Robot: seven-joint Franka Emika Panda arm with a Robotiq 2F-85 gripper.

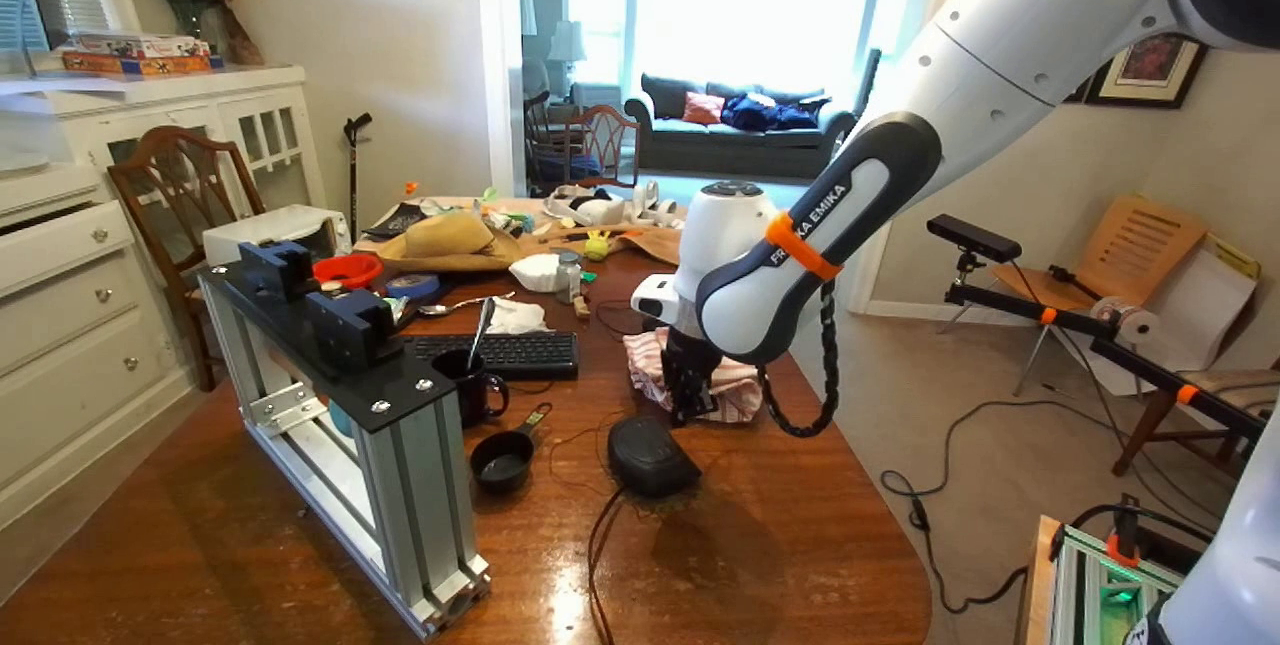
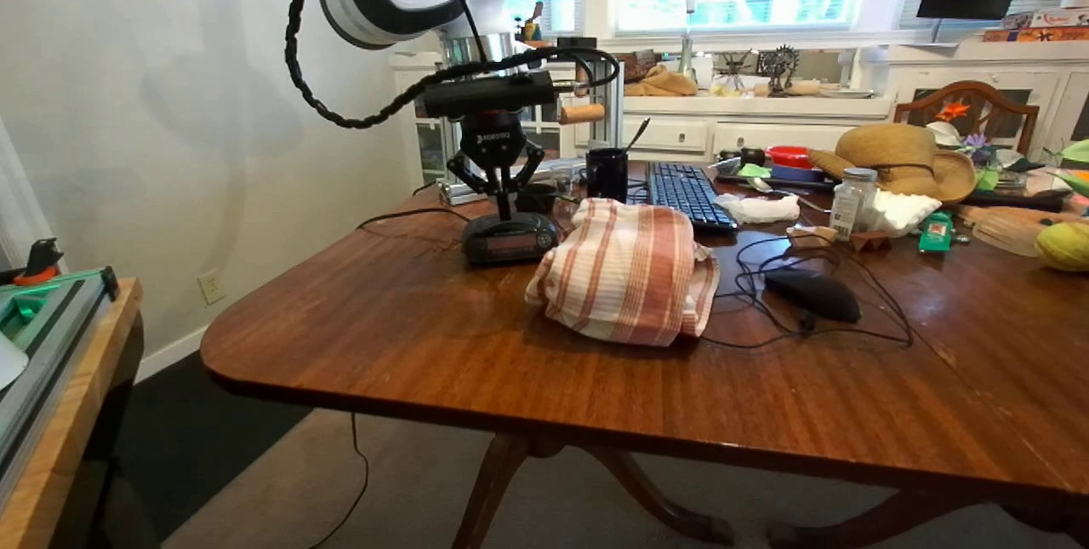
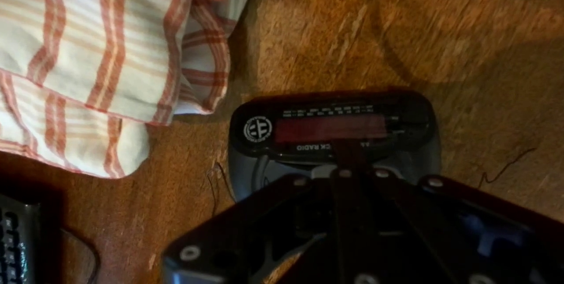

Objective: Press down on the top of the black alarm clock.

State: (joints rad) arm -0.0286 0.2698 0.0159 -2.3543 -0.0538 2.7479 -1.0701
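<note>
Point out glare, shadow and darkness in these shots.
In both exterior views, the windows are overexposed; in an exterior view, white glare spots the table; in the wrist view, the pincer looks nearly black over the clock and a broad shadow falls at upper right.

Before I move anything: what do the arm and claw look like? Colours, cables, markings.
The arm is white and rounded with dark joint covers, an orange strap and pale FRANKA EMIKA lettering partly under it. A black braided cable loops alongside. The claw is black, with angular linkages and silver screw heads.
</note>
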